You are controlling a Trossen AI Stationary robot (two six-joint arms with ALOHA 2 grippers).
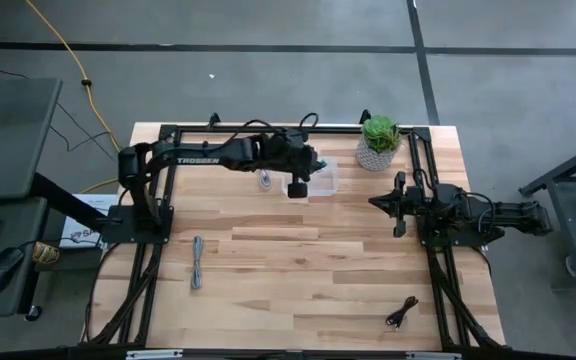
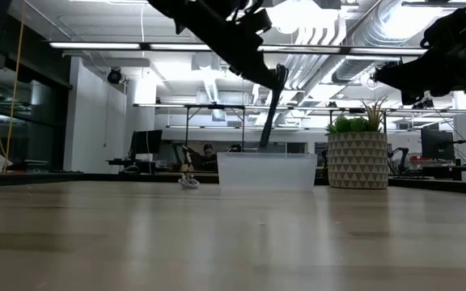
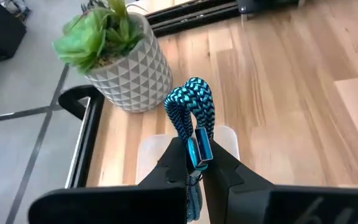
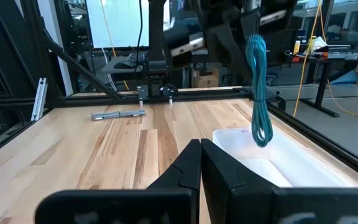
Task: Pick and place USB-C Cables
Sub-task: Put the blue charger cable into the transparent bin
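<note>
I have the left gripper (image 3: 194,163) clamped on a teal-and-black cable (image 3: 191,115), which dangles from its fingers above the clear bin (image 1: 325,178) near the desk's far edge, beside the potted plant (image 1: 378,140). A whitish cable (image 1: 265,181) lies just outside the bin. My right gripper (image 4: 200,152) waits near the right edge, fingers together.

Cables I count: four — teal one (image 3: 191,115), whitish one (image 1: 265,181), grey one (image 1: 197,263), black one (image 1: 402,313)
Bins: one (image 1: 328,181)
Potted plants: one (image 1: 379,142)
Arms I run: two
</note>
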